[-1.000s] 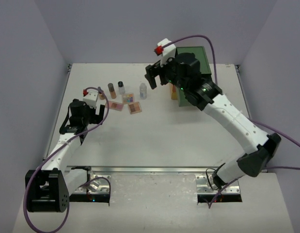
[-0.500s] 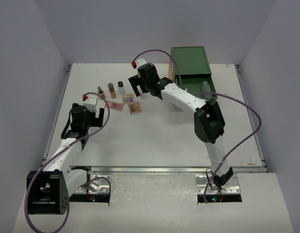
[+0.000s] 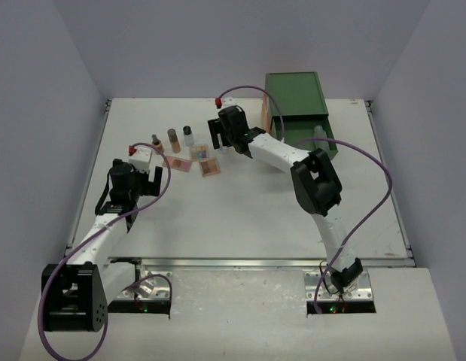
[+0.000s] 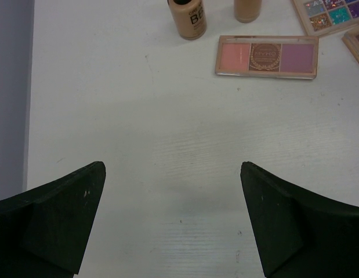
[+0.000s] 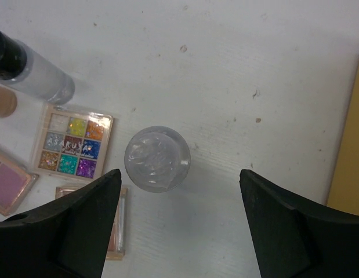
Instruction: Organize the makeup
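The small clear round bottle [image 5: 157, 159] stands upright on the white surface [image 5: 225, 69], just beside the square glitter palette [image 5: 72, 142]. It is judged light, rigid, slippery and easily toppled, and best taken across its body. The right gripper [image 5: 180, 174] is poised above it, pointing down, jaws spread wide. The left gripper [image 4: 173, 168] is likewise open, holding nothing.

walls [image 3: 180, 45]: plain grey-lilac | table [image 3: 240, 218]: white, speckled | light: even, soft

left hand [image 4: 172, 169] spread wide over the table [image 4: 109, 116]; beyond it a pink-and-lilac palette [image 4: 266, 57] and a tan bottle [image 4: 188, 18]
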`<state>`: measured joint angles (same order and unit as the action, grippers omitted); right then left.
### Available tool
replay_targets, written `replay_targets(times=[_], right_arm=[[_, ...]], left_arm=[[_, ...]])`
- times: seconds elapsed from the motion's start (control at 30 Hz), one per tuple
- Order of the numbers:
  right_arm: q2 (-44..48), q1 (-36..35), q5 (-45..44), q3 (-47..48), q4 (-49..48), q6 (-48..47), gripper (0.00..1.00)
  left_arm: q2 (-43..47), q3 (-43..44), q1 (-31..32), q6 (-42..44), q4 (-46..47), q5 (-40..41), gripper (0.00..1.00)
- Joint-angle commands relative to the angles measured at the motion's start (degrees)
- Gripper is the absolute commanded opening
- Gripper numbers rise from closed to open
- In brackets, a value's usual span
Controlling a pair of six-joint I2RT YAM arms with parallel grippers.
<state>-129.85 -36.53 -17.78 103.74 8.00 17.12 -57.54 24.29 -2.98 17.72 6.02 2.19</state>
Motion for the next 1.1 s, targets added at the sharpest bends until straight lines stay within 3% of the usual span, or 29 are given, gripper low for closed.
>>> replay_targets(times=[0.0, 0.37, 0.47, 0.57, 0.73, 0.8, 0.93, 1.07], right_arm=[[-0.42, -0.29, -1.12, -1.86, -7.65, 2.13, 0.81], [-4.95, -0.29, -0.03, 0.71, -11.23, 1.18, 0.7], [-6.18, -0.29, -0.38, 1.93, -11.72, 0.93, 0.63], [-7.16, -0.29, -1.15, 3.47, -11.34, 0.63, 0.45], [-4.9, -0.44, -1.32, 1.29, -12.58, -1.26, 0.07], [-2.63, -1.12, -0.56, -0.34, -13.1, -3.91, 0.0], [6.45, -3.97, 3.5, -4.91, -13.31, -12.78, 0.0], [16.64, -5.42, 6.12, -5.62, -4.93, -13.73, 0.0]], left_arm=[[-1.08, 0.06, -0.27, -0.22, 2.41, -1.31, 1.0], [-2.05, 0.55, -0.33, -0.22, 2.09, -1.81, 1.0], [-2.37, 0.7, -0.3, -0.22, 2.06, -1.81, 1.0], [-2.58, 0.75, -0.28, -0.22, 1.89, -1.66, 1.0], [-2.66, 0.75, -0.34, -0.14, 1.82, -1.74, 1.0], [-2.66, 0.75, -0.36, -0.14, 1.8, -1.75, 1.0], [-2.54, 0.54, -0.31, -0.1, 2.14, -1.58, 1.0], [-2.55, 0.11, -0.33, -0.14, 3.1, -1.52, 1.0]])
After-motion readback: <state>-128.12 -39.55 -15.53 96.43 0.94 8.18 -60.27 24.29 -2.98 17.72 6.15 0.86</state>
